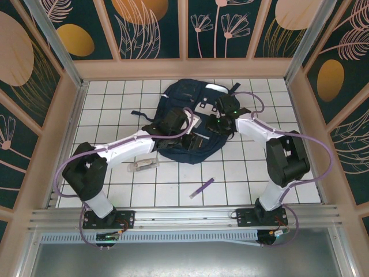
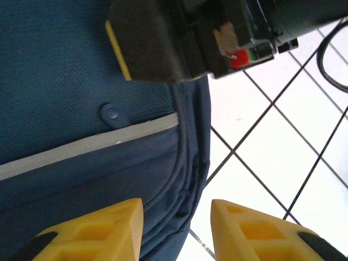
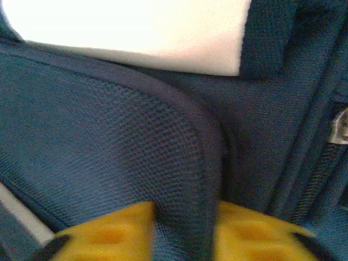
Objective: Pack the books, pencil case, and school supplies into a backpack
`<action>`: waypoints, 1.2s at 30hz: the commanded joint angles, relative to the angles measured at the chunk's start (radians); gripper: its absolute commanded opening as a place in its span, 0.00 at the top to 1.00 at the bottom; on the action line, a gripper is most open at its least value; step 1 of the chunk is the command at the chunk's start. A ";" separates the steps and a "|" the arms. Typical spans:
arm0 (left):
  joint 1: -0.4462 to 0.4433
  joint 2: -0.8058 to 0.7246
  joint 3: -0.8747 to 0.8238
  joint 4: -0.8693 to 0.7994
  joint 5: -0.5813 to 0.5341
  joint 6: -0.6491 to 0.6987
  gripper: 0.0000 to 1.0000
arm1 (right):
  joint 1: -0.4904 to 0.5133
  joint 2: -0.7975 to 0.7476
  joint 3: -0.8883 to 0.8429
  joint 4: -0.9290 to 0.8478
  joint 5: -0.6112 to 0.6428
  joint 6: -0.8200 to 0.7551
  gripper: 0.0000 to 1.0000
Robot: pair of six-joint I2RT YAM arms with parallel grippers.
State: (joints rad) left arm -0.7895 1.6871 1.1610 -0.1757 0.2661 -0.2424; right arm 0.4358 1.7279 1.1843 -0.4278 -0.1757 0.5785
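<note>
The navy backpack (image 1: 185, 98) lies flat on the tiled table, far centre. My left gripper (image 1: 192, 138) is over its near edge. In the left wrist view that gripper (image 2: 176, 228) is open, its yellow fingers (image 2: 103, 231) straddling the backpack's piped seam (image 2: 185, 163) without pinching it. My right gripper (image 1: 212, 127) is on the backpack's right part. In the right wrist view it (image 3: 185, 228) is open astride a ridge of mesh fabric (image 3: 190, 179). A purple pen (image 1: 202, 187) and a clear flat pack (image 1: 142, 165) lie on the tiles. The books are hidden.
The right gripper's black body (image 2: 185, 38) hangs just ahead of my left fingers. A white patch (image 3: 136, 32) and a zip pull (image 3: 341, 126) sit near the right gripper. Walls enclose the table; white tiles (image 1: 248, 179) spread in front of the backpack.
</note>
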 commanded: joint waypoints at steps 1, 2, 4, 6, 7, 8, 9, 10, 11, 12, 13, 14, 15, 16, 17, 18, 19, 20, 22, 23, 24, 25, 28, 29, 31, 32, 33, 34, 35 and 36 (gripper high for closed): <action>-0.012 0.020 -0.010 0.018 0.056 0.099 0.62 | 0.016 0.024 0.026 -0.057 -0.037 0.020 0.91; -0.013 0.020 -0.016 0.023 0.062 0.113 0.61 | 0.013 0.018 0.027 -0.050 -0.065 0.032 0.95; -0.013 0.020 -0.031 0.031 0.068 0.141 0.59 | 0.003 -0.002 0.028 -0.027 -0.129 0.063 1.00; -0.013 0.017 -0.046 0.027 0.058 0.177 0.58 | -0.015 -0.019 0.040 -0.002 -0.215 0.092 1.00; -0.011 0.014 -0.046 0.015 0.053 0.189 0.57 | -0.023 -0.023 0.048 0.008 -0.251 0.097 1.00; -0.009 0.006 -0.046 0.004 0.044 0.201 0.58 | -0.032 -0.024 0.060 0.014 -0.295 0.101 1.00; -0.003 -0.008 -0.056 0.000 0.039 0.213 0.59 | -0.038 -0.024 0.075 0.014 -0.323 0.101 1.00; 0.006 -0.025 -0.070 0.009 0.040 0.222 0.60 | -0.041 -0.024 0.091 0.010 -0.341 0.101 1.00; 0.015 -0.042 -0.084 0.018 0.042 0.231 0.60 | -0.044 -0.024 0.102 0.005 -0.352 0.101 1.00; 0.027 -0.058 -0.100 0.027 0.045 0.242 0.60 | -0.047 -0.024 0.115 -0.001 -0.363 0.101 1.00; 0.040 -0.070 -0.112 0.032 0.047 0.249 0.61 | -0.051 -0.024 0.124 -0.003 -0.376 0.104 1.00; 0.055 -0.075 -0.119 0.035 0.058 0.251 0.63 | -0.054 -0.021 0.132 -0.004 -0.392 0.106 1.00; 0.075 -0.079 -0.130 0.044 0.096 0.247 0.65 | -0.061 -0.019 0.138 -0.006 -0.412 0.110 1.00; 0.101 -0.079 -0.141 0.057 0.151 0.237 0.65 | -0.067 -0.014 0.146 -0.007 -0.432 0.114 1.00; 0.123 -0.079 -0.151 0.074 0.190 0.223 0.63 | -0.071 -0.010 0.149 -0.006 -0.449 0.118 1.00; 0.143 -0.080 -0.162 0.097 0.230 0.209 0.61 | -0.075 -0.006 0.155 -0.006 -0.464 0.122 1.00; 0.162 -0.078 -0.170 0.116 0.264 0.198 0.58 | -0.076 -0.003 0.160 -0.010 -0.474 0.122 1.00; 0.169 -0.077 -0.176 0.132 0.286 0.195 0.55 | -0.077 0.001 0.164 -0.014 -0.479 0.120 1.00; 0.172 -0.073 -0.182 0.157 0.305 0.216 0.53 | -0.078 0.008 0.172 -0.025 -0.481 0.117 1.00; 0.173 -0.073 -0.183 0.165 0.307 0.232 0.53 | -0.077 0.011 0.175 -0.030 -0.481 0.116 1.00; 0.174 -0.079 -0.215 0.184 0.305 0.267 0.53 | -0.078 0.011 0.175 -0.032 -0.485 0.116 1.00; 0.174 -0.094 -0.252 0.229 0.301 0.307 0.53 | -0.078 0.011 0.177 -0.034 -0.488 0.118 1.00; 0.174 -0.174 -0.391 0.408 0.272 0.442 0.56 | -0.076 0.003 0.176 -0.030 -0.496 0.120 1.00; 0.174 -0.195 -0.429 0.469 0.256 0.479 0.60 | -0.077 -0.001 0.173 -0.025 -0.498 0.120 1.00; 0.174 -0.216 -0.478 0.576 0.190 0.510 0.69 | -0.077 -0.011 0.162 -0.007 -0.507 0.125 1.00; 0.173 -0.213 -0.478 0.584 0.180 0.536 0.72 | -0.077 -0.015 0.158 -0.001 -0.510 0.127 1.00; 0.174 -0.207 -0.469 0.573 0.170 0.566 0.75 | -0.076 -0.017 0.155 0.004 -0.513 0.128 1.00; 0.173 -0.201 -0.463 0.573 0.161 0.581 0.78 | -0.077 -0.020 0.153 0.007 -0.516 0.128 1.00; 0.173 -0.200 -0.466 0.579 0.166 0.597 0.79 | -0.074 -0.023 0.150 0.009 -0.519 0.127 1.00; 0.173 -0.210 -0.477 0.593 0.186 0.618 0.79 | -0.074 -0.023 0.150 0.011 -0.522 0.126 1.00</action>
State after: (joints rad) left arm -0.6216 1.4948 0.6937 0.2901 0.4572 0.2565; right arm 0.3546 1.7493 1.3136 -0.4644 -0.5903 0.6960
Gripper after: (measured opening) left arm 0.214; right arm 0.051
